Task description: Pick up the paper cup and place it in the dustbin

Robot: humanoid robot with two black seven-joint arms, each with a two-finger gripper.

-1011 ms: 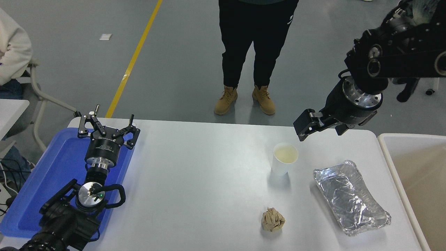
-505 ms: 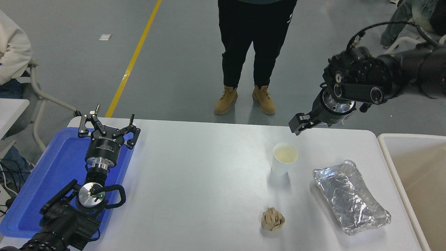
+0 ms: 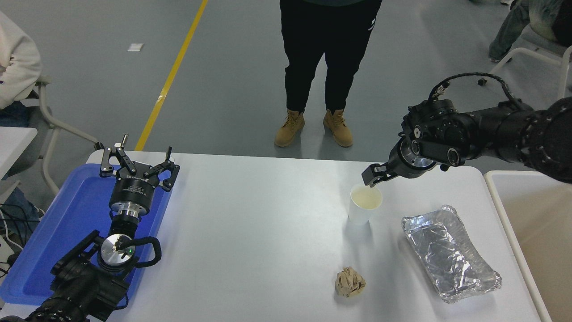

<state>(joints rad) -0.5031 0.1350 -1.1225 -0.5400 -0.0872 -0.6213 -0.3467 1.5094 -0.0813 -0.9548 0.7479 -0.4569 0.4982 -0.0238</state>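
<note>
Item: small white tapered paper cup point(image 3: 365, 203) with a pale yellowish inside. Upright on the white counter point(image 3: 250, 223), right of centre, toward the far edge; same spot as one second ago.

Item: right black tool point(image 3: 372, 175). Its tip sits at the far rim of the paper cup, just above it; contact cannot be told. Whether its fingers are spread or closed cannot be told. Change: one second ago it hung higher and further right, clear of the cup; half a second ago it was still higher and slightly further right; now the right arm point(image 3: 491, 134) reaches in flatter from the right edge, with the tip brought down to the cup.

Item: left black tool point(image 3: 136, 165). Fingers spread, holding nothing, parked over the flat blue plastic tray point(image 3: 58, 232) at the lower left. Unchanged.

Item: large rectangular dustbin point(image 3: 532, 223) with off-white rim and beige inner walls, at the right edge of the counter, well apart from the cup. Unchanged.

Item: crinkled silver foil tray point(image 3: 449, 252), on the counter between cup and dustbin, nearer the camera. Unchanged.

Item: crumpled brown paper ball point(image 3: 350, 281), near edge, in front of the cup. Unchanged.

Item: person in black trousers and tan boots point(image 3: 330, 71), standing on the floor beyond the far edge.
</note>
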